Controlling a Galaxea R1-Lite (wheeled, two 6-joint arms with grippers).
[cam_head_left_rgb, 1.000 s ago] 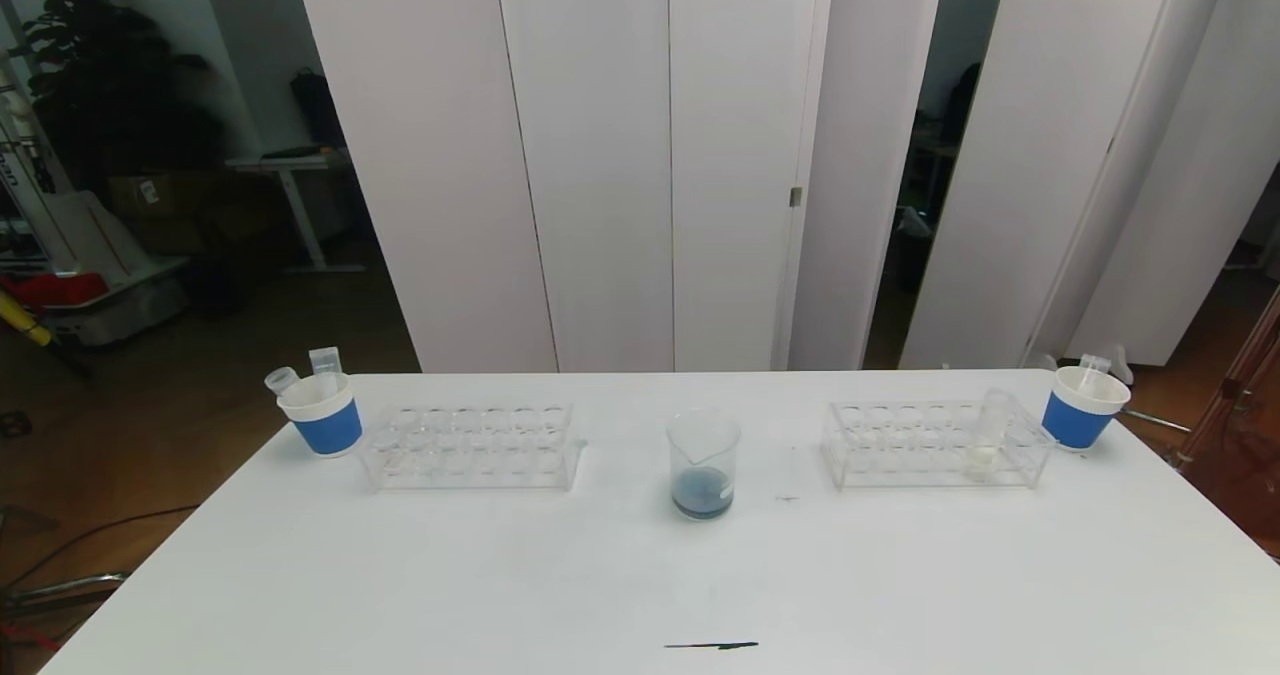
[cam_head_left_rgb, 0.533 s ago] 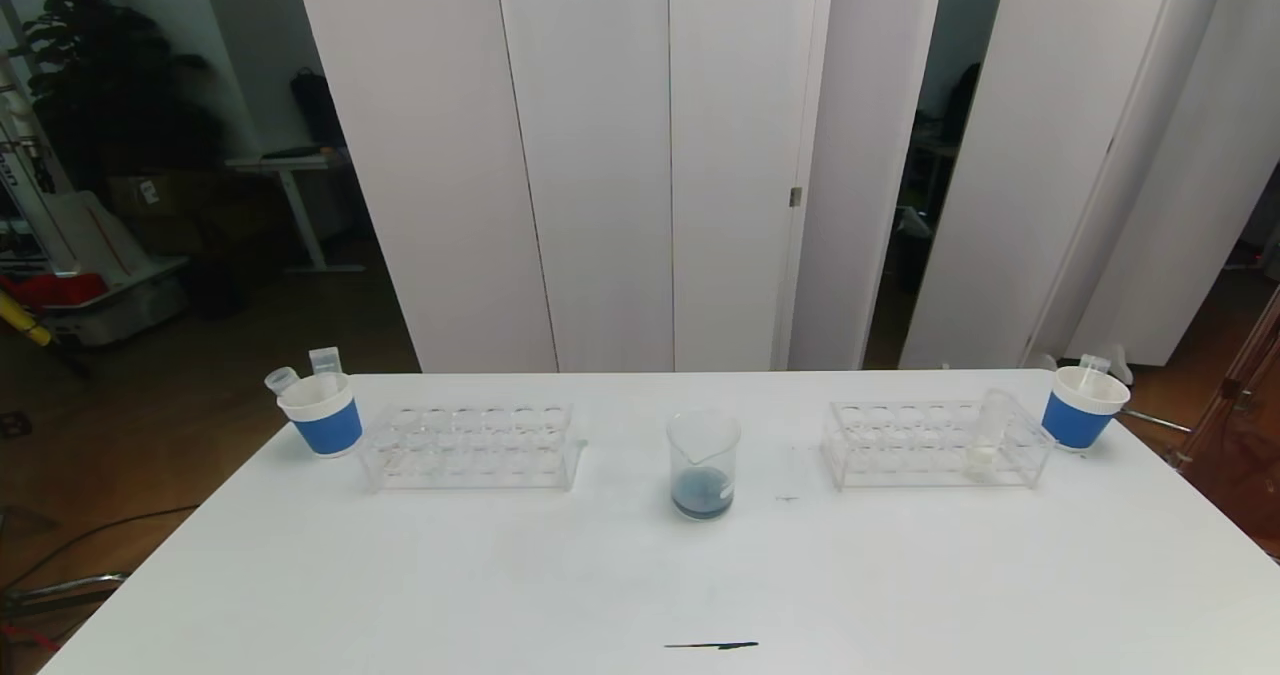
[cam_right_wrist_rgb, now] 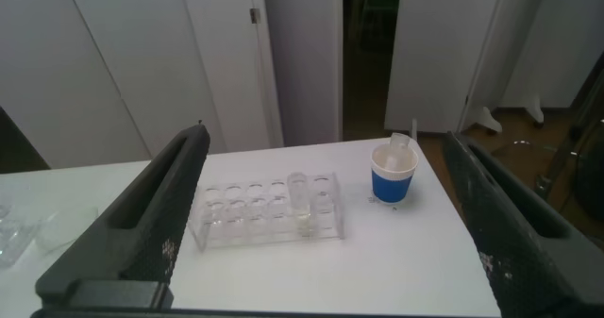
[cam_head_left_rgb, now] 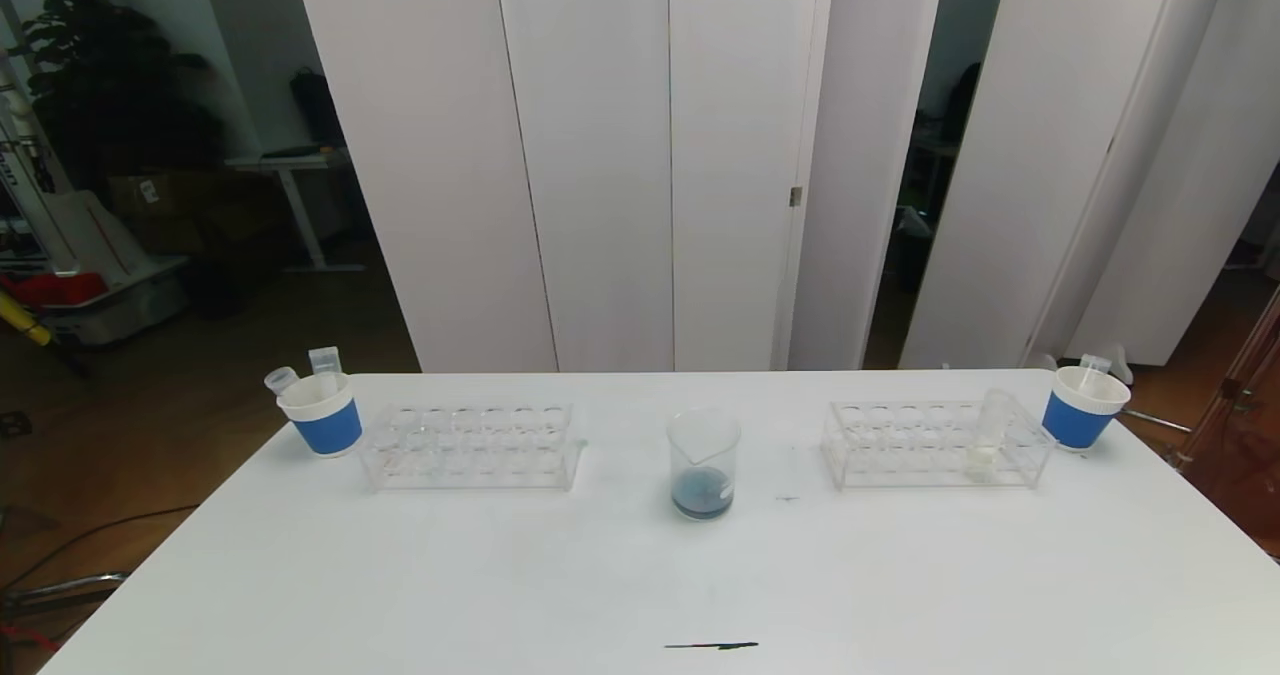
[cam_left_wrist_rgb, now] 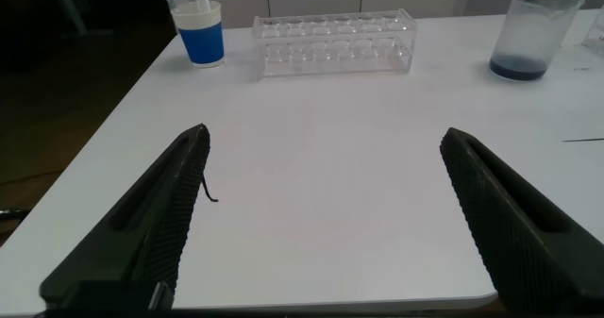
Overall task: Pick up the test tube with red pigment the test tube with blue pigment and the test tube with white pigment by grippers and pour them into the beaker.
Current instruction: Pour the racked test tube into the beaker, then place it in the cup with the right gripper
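L gripper [cam_left_wrist_rgb: 321, 224]: fingers spread wide, nothing between them, held over the near left part of the table [cam_left_wrist_rgb: 321, 167]. It doesn't show in the head view. R gripper [cam_right_wrist_rgb: 326, 228]: also spread wide, holding nothing, up above the table's right end, looking down on the right rack [cam_right_wrist_rgb: 264, 212].

From the L gripper outward: bare white tabletop, then the left rack [cam_left_wrist_rgb: 332, 42], clear plastic, its holes look unfilled. Just beside it at the table's far left corner stands a blue-banded paper cup [cam_left_wrist_rgb: 201, 33] w/ clear tubes sticking out of the top. Off to the right of that rack is the beaker [cam_left_wrist_rgb: 531, 35], upright, dark blue liquid in the bottom.

From the R gripper outward: right rack w/ one tube standing in it toward its right end. That's the tube with white pigment [cam_right_wrist_rgb: 300, 205], pale cream at its lower end. Past the rack, near the far right corner, a second blue-banded paper cup [cam_right_wrist_rgb: 394, 175] w/ a clear tube leaning in it.

Head view: beaker [cam_head_left_rgb: 703, 463] sits mid-table between the two racks, apart from both. Tube with white pigment [cam_head_left_rgb: 988, 435] is upright in the right rack [cam_head_left_rgb: 935, 445]. Can't make out a blue or red tube anywhere. A short dark streak [cam_head_left_rgb: 711, 645] lies on the table near the front edge.
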